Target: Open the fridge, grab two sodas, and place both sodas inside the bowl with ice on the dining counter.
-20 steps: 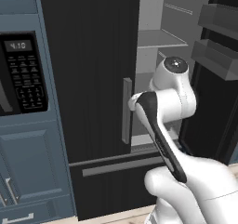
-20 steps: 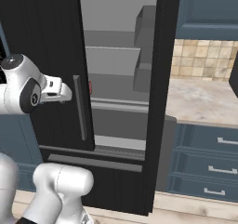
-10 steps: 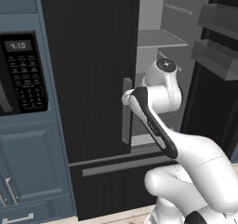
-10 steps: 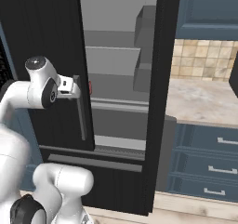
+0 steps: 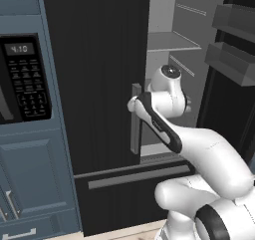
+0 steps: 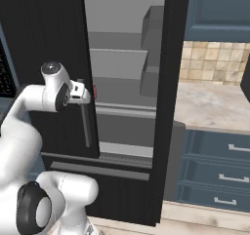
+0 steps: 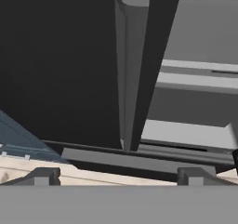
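Far left: blue-grey cabinet (image 5: 35,174) with built-in black microwave (image 5: 22,79), clock lit. Just right of it, the tall black double-door fridge (image 5: 94,84): left door shut, right door (image 6: 171,102) swung open toward the right, grey shelved interior (image 6: 122,68) exposed. Lower drawer (image 5: 134,177) with a grey horizontal bar handle sits closed below.

White arm reaches up to the left door's grey vertical bar handle (image 5: 135,118). Hand (image 6: 84,93) sits at the upper part of that handle, at the inner edge of the shut door. In the hand view the handle (image 7: 124,74) runs up the middle, between the two fingertips (image 7: 44,175) that show spread wide at the bottom. Looks released, nothing held; cannot tell whether it touches the bar.

Small red cylindrical soda can (image 6: 94,91) just a sliver visible, on a mid shelf inside the fridge, just right of the hand, mostly hidden by the door edge. Second can cannot be made out.

Right of the open door: beige mottled stone worktop (image 6: 210,107) against a tan tiled backsplash (image 6: 215,63), blue-grey drawers (image 6: 219,170) with silver pulls below, blue-grey upper cabinet (image 6: 219,9) above.
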